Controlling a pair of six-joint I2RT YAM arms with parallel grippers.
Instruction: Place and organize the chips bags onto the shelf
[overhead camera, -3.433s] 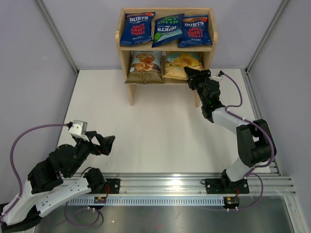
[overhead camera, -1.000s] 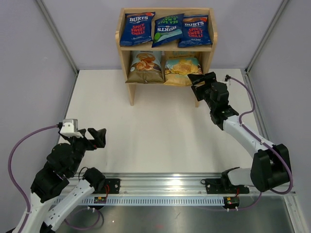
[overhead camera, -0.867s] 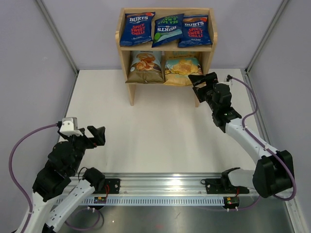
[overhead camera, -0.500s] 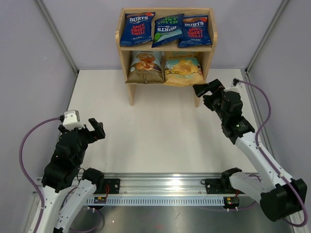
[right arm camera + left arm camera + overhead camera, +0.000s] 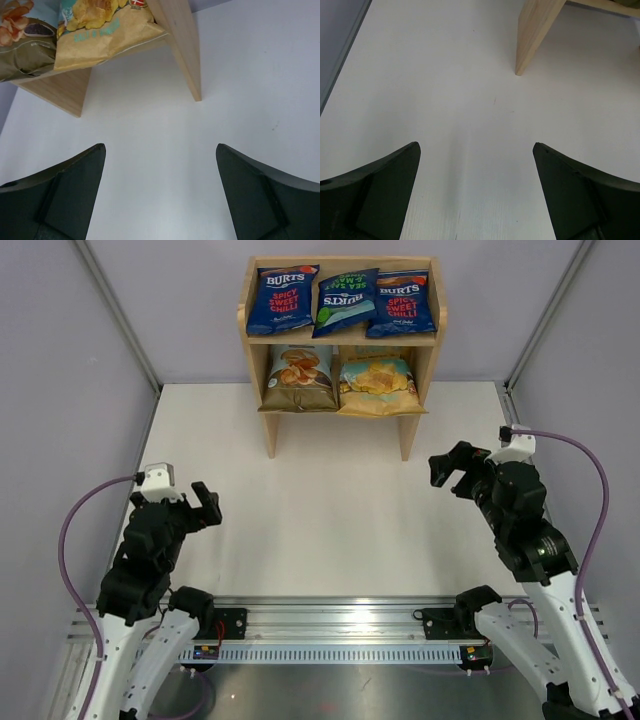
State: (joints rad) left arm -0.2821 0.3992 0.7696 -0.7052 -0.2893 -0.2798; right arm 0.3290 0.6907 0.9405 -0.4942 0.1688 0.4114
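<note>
Left jaws stand wide apart, holding nothing, high over the desk near its left front. Right jaws are spread just as wide and also grip nothing, over the desk's right side, well apart from the shelf at the back. All five bags lie on the shelf. On the upper tier, side by side, are the left red Burts, the green Burts and the right red Burts. On the lower tier the tan bag lies left, with the yellow bag just beside it, its front edge hanging past the tier's lip.
</note>
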